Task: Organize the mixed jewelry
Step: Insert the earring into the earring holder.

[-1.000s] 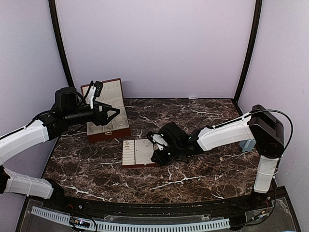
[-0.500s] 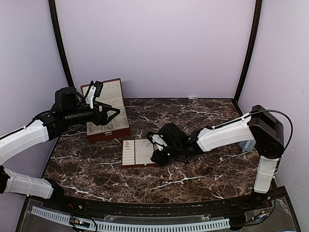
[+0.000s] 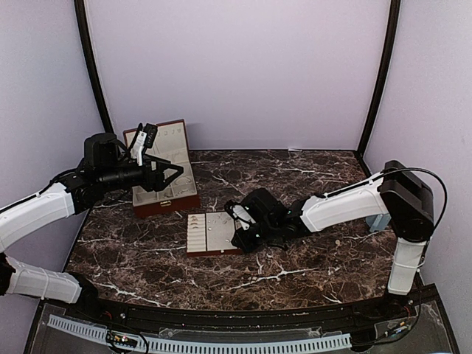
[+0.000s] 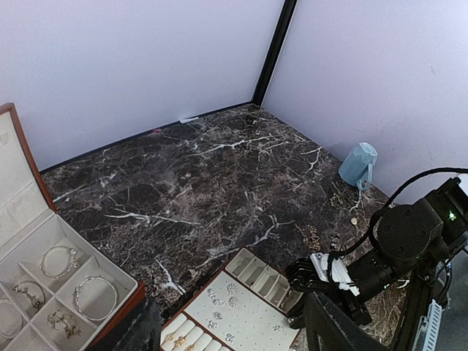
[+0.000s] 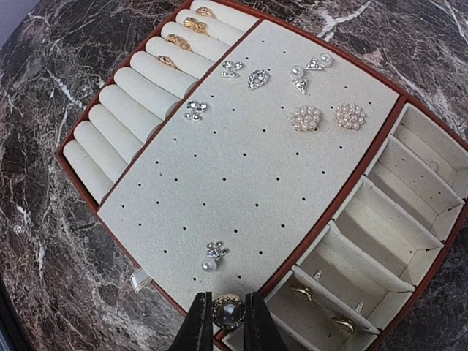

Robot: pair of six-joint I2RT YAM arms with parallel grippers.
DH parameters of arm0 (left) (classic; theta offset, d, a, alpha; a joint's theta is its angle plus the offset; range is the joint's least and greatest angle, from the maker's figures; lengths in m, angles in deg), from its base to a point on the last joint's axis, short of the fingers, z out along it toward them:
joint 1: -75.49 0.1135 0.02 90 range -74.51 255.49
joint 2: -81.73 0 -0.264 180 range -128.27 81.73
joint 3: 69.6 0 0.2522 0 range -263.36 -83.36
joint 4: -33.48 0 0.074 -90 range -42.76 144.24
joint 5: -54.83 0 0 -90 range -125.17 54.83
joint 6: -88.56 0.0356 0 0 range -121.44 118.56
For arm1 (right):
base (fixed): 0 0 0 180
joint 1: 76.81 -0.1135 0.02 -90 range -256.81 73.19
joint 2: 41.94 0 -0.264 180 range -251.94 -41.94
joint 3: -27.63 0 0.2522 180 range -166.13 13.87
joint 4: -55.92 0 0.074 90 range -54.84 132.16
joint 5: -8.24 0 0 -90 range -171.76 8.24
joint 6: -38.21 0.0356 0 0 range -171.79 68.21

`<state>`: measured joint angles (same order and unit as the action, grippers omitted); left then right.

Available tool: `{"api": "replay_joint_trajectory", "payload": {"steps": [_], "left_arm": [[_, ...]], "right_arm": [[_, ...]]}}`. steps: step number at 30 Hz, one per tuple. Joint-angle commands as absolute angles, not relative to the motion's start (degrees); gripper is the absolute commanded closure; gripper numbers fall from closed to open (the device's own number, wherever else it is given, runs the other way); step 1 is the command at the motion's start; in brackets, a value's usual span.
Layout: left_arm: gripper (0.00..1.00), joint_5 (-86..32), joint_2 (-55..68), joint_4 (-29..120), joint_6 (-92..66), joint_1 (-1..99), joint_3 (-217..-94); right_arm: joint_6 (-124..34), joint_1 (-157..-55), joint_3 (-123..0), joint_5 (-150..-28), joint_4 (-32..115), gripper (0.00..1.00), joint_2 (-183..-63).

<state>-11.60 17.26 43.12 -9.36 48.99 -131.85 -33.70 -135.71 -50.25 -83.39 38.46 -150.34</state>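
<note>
The cream slotted tray (image 5: 241, 168) lies at mid-table (image 3: 209, 233) and holds several studs, gold rings on its rolls and small pieces in its side slots. My right gripper (image 5: 228, 316) is shut on a round dark-stoned stud with a gold rim (image 5: 228, 311), low over the tray's near edge beside a pearl stud (image 5: 212, 257). In the top view the right gripper (image 3: 240, 237) is at the tray's right end. My left gripper (image 3: 174, 177) is open and empty, hovering over the reddish-brown box (image 3: 165, 193). Loose pale and gold pieces (image 4: 313, 236) lie on the marble right of the tray.
The open box (image 4: 51, 270) holds bracelets in cream compartments, its lid standing up at the back left. A pale blue cup (image 4: 358, 164) stands upright by the right wall. A small ribbon tab (image 5: 139, 278) sticks out at the tray's edge.
My right gripper has crept slightly right over the tray's end with the stud held. The left arm has not moved.
</note>
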Motion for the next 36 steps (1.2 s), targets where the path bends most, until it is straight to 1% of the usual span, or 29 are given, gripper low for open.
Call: {"api": "replay_joint_trajectory", "payload": {"steps": [1, 12, 21, 31, 36], "left_arm": [[0.3, -10.5, 17.8, 42.7, -9.6, 49.1, -132.3], [0.3, -10.5, 17.8, 42.6, -9.5, 49.1, -132.4], [0.3, -10.5, 17.7, 42.7, -9.4, 49.1, -132.3], [0.3, -10.6, 17.6, 42.7, -9.4, 49.2, -132.4], [0.3, -10.5, 17.5, 42.7, -9.4, 49.1, -132.3]], "right_arm": [[-33.3, -136.0, -49.2, -80.6, 39.2, 0.92, -149.9], [-34.6, -136.0, -49.5, -83.6, 39.1, 0.92, -151.4], [-36.1, -136.9, -49.9, -82.6, 36.9, 0.88, -151.6], [-35.7, -136.9, -50.8, -82.6, 36.9, 0.78, -150.0], [-35.1, -136.9, -50.8, -82.8, 37.2, 0.7, -148.7]]}}
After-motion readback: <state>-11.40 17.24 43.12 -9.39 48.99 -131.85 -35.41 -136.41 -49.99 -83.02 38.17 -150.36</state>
